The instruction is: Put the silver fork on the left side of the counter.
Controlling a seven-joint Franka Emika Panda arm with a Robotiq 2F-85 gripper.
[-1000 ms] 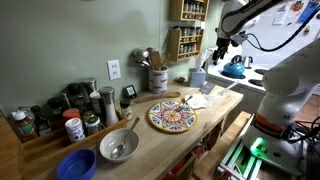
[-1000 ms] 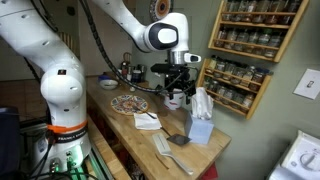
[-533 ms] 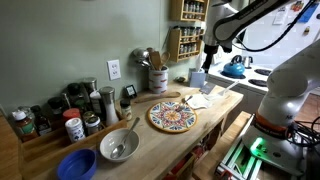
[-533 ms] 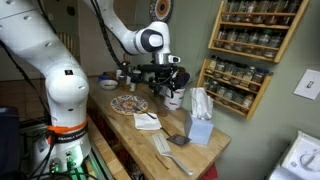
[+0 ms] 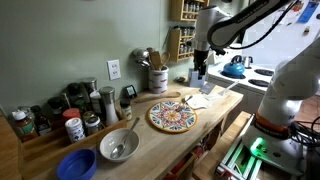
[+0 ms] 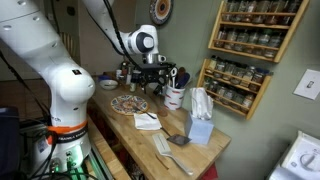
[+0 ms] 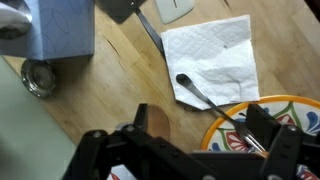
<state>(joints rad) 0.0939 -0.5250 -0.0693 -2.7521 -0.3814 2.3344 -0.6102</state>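
Swinging left over the worktop [image 5: 150,140] toward the patterned plate [image 5: 172,117], the gripper [image 5: 199,74] nears its pick, jaws apart and empty.

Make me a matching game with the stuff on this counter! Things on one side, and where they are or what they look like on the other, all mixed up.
Things:
1. napkin
2. spice rack
3. front bowl
4. plate

Descriptions:
A. hangs on the wall
B. colourful pattern
C. lies under the silver fork
D. blue

Pairs: 1-C, 2-A, 3-D, 4-B
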